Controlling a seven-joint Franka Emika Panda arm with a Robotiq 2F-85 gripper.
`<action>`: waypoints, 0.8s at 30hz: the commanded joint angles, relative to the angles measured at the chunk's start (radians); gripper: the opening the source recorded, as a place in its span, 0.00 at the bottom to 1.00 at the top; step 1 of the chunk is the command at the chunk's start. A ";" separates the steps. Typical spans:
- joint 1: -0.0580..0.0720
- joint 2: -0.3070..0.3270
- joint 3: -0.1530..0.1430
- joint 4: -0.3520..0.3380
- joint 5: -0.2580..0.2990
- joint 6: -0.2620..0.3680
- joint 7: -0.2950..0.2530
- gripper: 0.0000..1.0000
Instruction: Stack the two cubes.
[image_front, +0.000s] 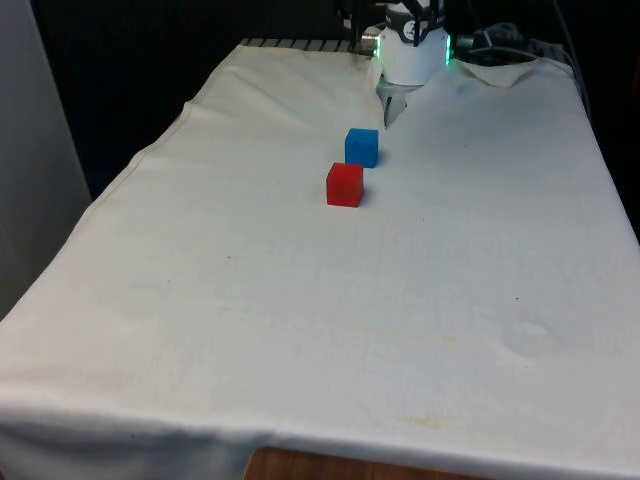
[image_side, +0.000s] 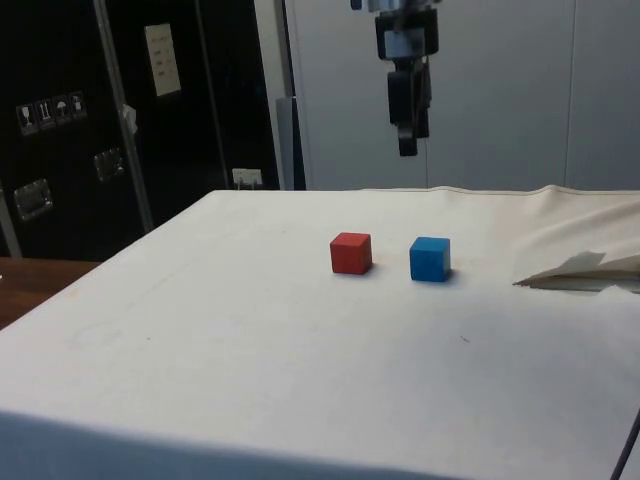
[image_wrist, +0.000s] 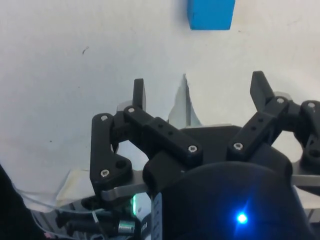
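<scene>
A red cube (image_front: 345, 185) and a blue cube (image_front: 362, 147) rest on the white cloth, a small gap between them, with the blue one nearer the robot. The side view has the red cube (image_side: 351, 253) left of the blue cube (image_side: 430, 259). My gripper (image_side: 407, 148) hangs high over the table, above and behind the cubes, touching neither. In the wrist view my gripper (image_wrist: 199, 92) is open, its fingers (image_wrist: 139, 92) wide apart with nothing between them, and the blue cube (image_wrist: 211, 14) lies ahead of the fingertips.
A raised fold of cloth (image_side: 580, 270) lies beside the blue cube toward the robot's end of the table. Cables (image_front: 500, 40) sit at the far end by the robot's base (image_front: 412, 55). The table edge (image_front: 130, 170) runs along the front view's left.
</scene>
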 joint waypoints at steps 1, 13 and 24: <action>-0.005 -0.003 0.002 -0.015 -0.008 0.027 0.010 1.00; -0.013 0.040 -0.017 -0.084 -0.011 0.153 0.032 1.00; -0.012 0.103 -0.045 -0.099 0.000 0.228 0.032 1.00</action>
